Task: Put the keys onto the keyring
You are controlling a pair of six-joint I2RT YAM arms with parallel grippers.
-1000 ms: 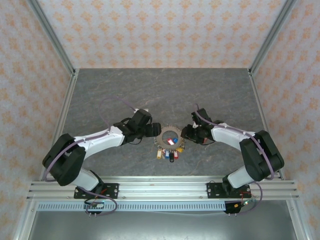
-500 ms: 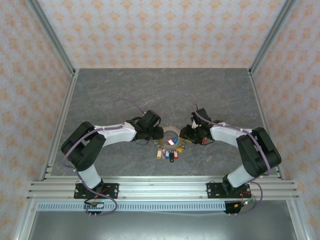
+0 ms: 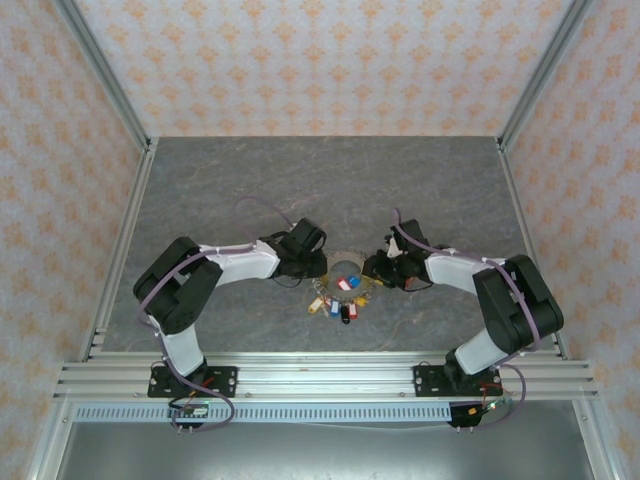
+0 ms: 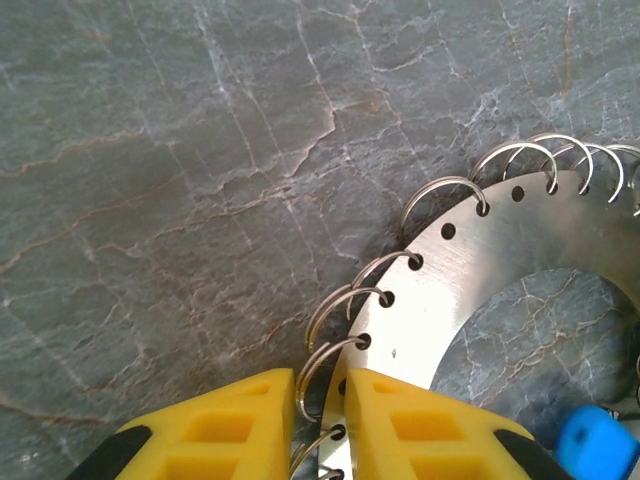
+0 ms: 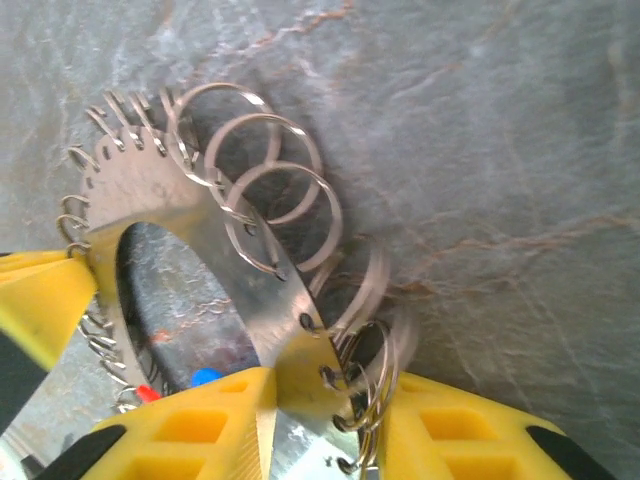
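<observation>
The keyring (image 3: 346, 270) lies mid-table, a flat silver plate (image 4: 500, 270) with a wide hole and small wire rings through holes along its rim. The keys (image 3: 336, 305) with red, blue and yellow tags fan out at its near side; a blue tag (image 4: 598, 440) shows in the left wrist view. My left gripper (image 3: 320, 266) (image 4: 320, 388) is part open around the keyring's left rim, with a wire ring between its yellow fingers (image 4: 240, 420). My right gripper (image 3: 371, 270) (image 5: 325, 400) is closing around the right rim (image 5: 300, 370), which tilts up off the table.
Grey marbled tabletop (image 3: 330, 185) stretches behind the keyring, bounded by aluminium rails (image 3: 120, 240) at the sides. Patterned walls stand beyond them. The left gripper's yellow finger (image 5: 40, 300) shows at the left of the right wrist view.
My left arm has slid right to the keyring and its jaws have narrowed around the rim. The right jaws have tightened slightly; the ring shifted a little.
</observation>
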